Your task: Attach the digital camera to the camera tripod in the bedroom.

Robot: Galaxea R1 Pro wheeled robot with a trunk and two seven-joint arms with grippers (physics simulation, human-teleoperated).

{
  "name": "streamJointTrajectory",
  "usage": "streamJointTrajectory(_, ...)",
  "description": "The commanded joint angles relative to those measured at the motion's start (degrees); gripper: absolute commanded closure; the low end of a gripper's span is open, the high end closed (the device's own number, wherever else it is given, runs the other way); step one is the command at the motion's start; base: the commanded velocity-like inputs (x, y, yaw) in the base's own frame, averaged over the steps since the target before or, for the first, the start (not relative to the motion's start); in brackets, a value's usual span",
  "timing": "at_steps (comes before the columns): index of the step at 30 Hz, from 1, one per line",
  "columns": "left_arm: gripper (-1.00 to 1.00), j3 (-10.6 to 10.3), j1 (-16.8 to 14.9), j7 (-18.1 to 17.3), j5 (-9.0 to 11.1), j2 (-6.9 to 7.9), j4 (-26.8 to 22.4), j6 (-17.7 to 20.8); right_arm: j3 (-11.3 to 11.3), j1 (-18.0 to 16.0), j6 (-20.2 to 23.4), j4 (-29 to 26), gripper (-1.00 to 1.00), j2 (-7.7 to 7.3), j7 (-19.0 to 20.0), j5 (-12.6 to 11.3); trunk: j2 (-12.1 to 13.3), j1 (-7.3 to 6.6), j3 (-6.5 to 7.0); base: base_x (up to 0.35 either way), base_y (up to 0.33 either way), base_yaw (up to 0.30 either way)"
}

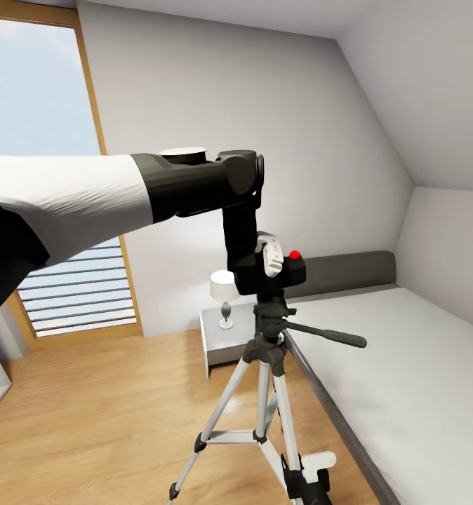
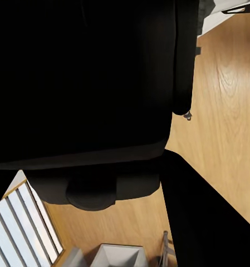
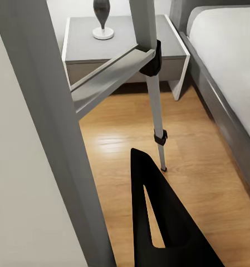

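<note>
1. Head view: the digital camera [image 1: 287, 270] is held by the left gripper [image 1: 268, 263] directly on the head of the camera tripod [image 1: 268, 351], beside the bed [image 1: 405, 351]. It should be kept level and centred before being released.
2. Left wrist view: a dark mass is seen close up; finger positions cannot be told.
3. Right wrist view: tripod legs are seen above the wood floor [image 3: 214, 167]; the right gripper's state cannot be told.

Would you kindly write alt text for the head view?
The left gripper holds the camera on top of the tripod, which stands on a wood floor beside a bed. Behind are a nightstand with a lamp and a window.
</note>
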Motion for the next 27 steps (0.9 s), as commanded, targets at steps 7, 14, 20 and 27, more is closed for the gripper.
streamJointTrajectory(7,1.0,-0.3,-0.1,-0.1,0.2,-0.06,-0.1,0.4,-0.7,0.0,0.4,1.1,1.0,-0.01,-0.4,-0.1,0.0,0.03,-0.04,0.0,0.0,0.0)
streamJointTrajectory(14,1.0,-0.3,-0.1,-0.1,0.2,-0.1,-0.1,0.4,-0.6,0.0,0.4,1.1,1.0,-0.01,-0.4,-0.1,0.0,0.03,-0.04,0.0,0.0,0.0)
streamJointTrajectory(20,1.0,-0.4,-0.1,-0.1,0.2,-0.11,-0.2,0.4,-0.7,0.0,0.4,1.1,1.0,-0.01,-0.4,-0.1,0.0,0.03,-0.04,0.0,0.0,0.0)
streamJointTrajectory(27,1.0,-0.4,-0.1,-0.1,0.2,-0.05,-0.3,0.4,-0.7,0.0,0.4,1.1,1.0,-0.01,-0.4,-0.1,0.0,0.03,-0.04,0.0,0.0,0.0)
